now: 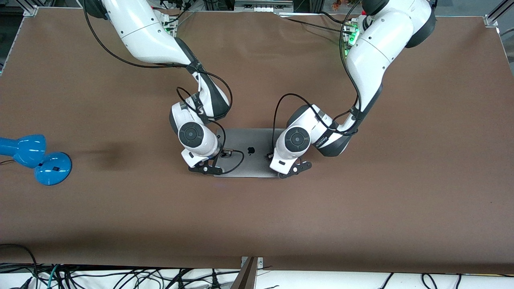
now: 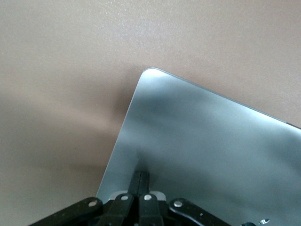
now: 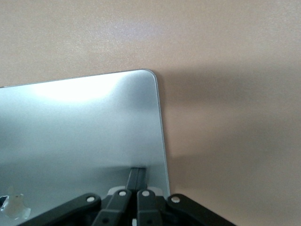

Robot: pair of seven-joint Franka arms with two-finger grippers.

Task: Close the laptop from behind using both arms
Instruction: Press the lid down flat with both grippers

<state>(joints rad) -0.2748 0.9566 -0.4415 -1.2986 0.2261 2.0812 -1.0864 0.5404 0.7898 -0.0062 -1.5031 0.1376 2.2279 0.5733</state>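
Observation:
The silver-grey laptop (image 1: 245, 138) lies on the brown table with its lid down and the dark apple logo facing up. My right gripper (image 1: 204, 168) is shut, its fingertips resting on the lid by the corner nearer the front camera at the right arm's end. The right wrist view shows those shut fingers (image 3: 137, 175) on the lid (image 3: 84, 122). My left gripper (image 1: 295, 170) is shut too, its tips on the lid by the near corner at the left arm's end. The left wrist view shows its fingers (image 2: 141, 179) touching the lid (image 2: 202, 136). Keyboard and screen are hidden.
A blue lamp (image 1: 36, 158) lies near the table's edge at the right arm's end. Black cables loop from both wrists over the lid. Bare brown table (image 1: 257, 224) surrounds the laptop.

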